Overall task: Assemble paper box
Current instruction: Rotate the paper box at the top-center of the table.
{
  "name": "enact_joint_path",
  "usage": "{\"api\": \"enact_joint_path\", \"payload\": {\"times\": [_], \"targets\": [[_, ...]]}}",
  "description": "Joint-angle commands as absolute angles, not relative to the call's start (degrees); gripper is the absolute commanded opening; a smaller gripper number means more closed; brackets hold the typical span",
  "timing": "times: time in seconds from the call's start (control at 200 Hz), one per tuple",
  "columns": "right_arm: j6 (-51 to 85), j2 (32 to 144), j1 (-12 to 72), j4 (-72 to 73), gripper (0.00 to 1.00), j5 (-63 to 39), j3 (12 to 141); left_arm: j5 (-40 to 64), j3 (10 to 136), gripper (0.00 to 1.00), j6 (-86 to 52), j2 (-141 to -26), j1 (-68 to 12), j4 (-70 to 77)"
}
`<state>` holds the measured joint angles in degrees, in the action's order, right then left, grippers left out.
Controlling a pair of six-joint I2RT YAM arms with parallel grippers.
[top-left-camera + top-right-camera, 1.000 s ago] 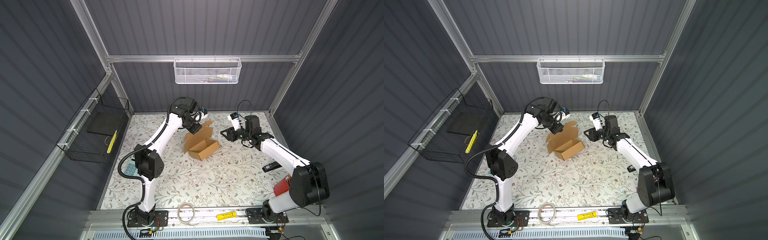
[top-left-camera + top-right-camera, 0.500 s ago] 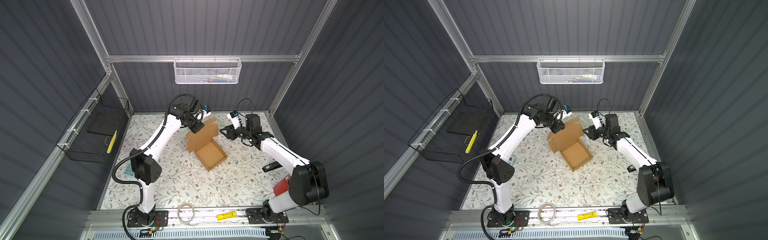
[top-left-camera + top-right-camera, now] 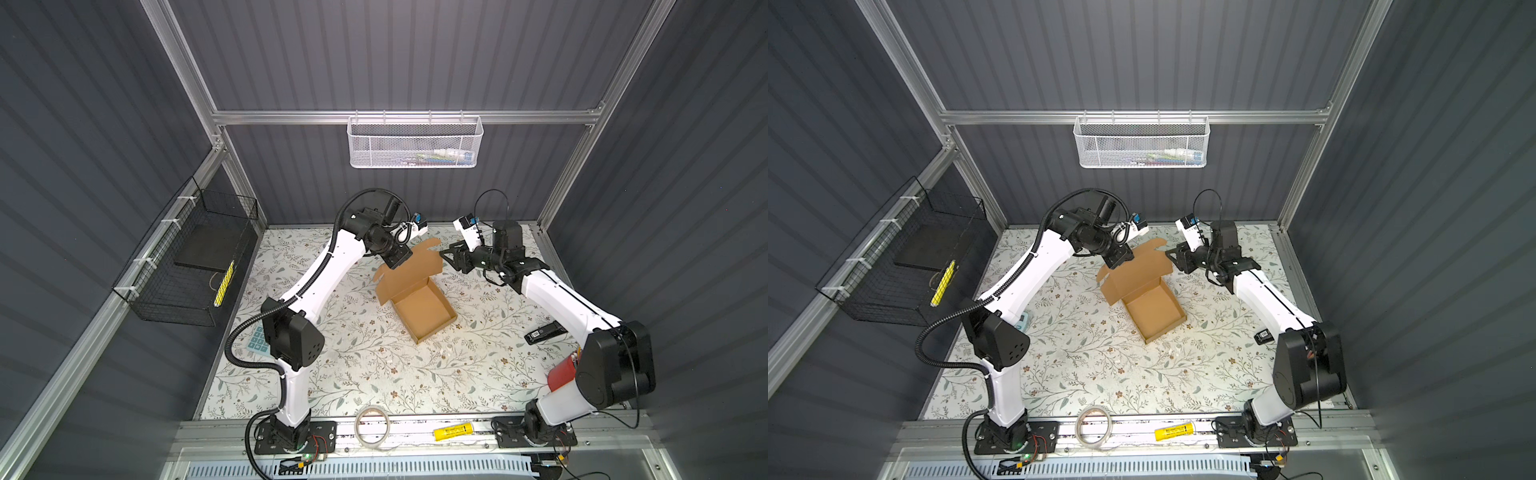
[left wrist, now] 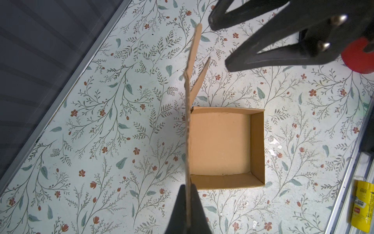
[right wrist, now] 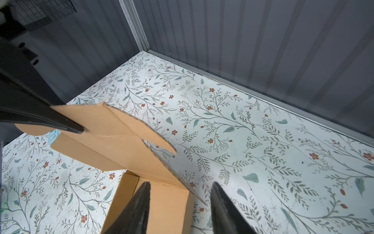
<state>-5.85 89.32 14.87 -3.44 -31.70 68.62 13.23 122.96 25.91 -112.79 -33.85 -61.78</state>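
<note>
Paper box (image 3: 424, 309) turned (lid (image 3: 409, 266) raised), left end effector (image 4: 188, 188) pinching lid, right end effector (image 5: 181, 183) open, maybe touching.

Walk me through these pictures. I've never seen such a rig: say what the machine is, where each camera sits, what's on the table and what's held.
These are two white robot arms, left and right, each ending in a two-fingered gripper. Two pictures look down on the whole booth from above; the other two come from a camera on each arm's wrist. On the flowered table sits a brown paper box, open, with its lid standing up. The left gripper is shut on the lid's edge. The right gripper is open beside the lid and holds nothing. At the front edge lie a tape roll and a yellow tube.
</note>
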Motion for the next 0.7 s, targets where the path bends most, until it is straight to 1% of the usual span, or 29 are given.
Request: {"api": "enact_joint_path", "payload": {"times": [0.0,0.505,0.695], "targets": [[-7.4,90.8,14.5,-4.3,0.50,-32.9,70.2,15.1,124.4,0.00,27.3,-111.7,-34.4,-61.7],[-6.2,92.7,14.7,-3.1,0.47,-35.9,70.6,15.1,126.2,0.00,26.5,-113.7,-35.7,-60.8],[-5.7,92.8,15.0,-3.0,0.43,-35.6,70.4,14.9,126.8,0.00,26.3,-114.2,-35.9,-60.4]]}}
